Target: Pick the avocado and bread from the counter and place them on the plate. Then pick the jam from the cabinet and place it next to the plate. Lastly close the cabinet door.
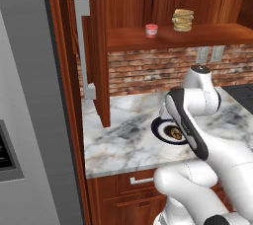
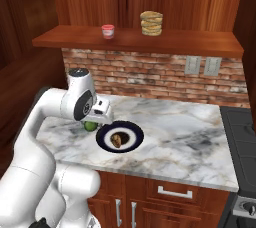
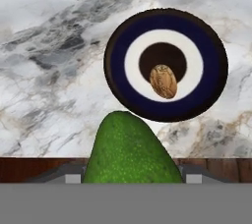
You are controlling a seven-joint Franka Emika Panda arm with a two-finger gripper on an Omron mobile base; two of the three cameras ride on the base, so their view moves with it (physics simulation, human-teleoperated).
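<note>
My gripper (image 2: 92,122) is shut on the avocado (image 3: 130,149), a glossy green oval that sits between the fingers at the bottom of the hand view. In the right base view the avocado (image 2: 90,126) hangs just left of the plate (image 2: 135,133), low over the counter (image 2: 185,137). The navy-rimmed plate (image 3: 115,46) carries the bread (image 3: 163,81), a small brown speckled piece near its dark centre. The jam (image 2: 107,31) stands on the open cabinet's shelf, and the jam (image 1: 151,30) also shows in the left base view. The cabinet door (image 1: 99,71) stands open.
A stack of tan discs (image 2: 151,23) sits on the shelf right of the jam. The grey fridge (image 1: 24,120) bounds the counter's left end. A brick backsplash with outlets (image 2: 202,65) runs behind, and a dark stove (image 2: 242,137) lies at the right.
</note>
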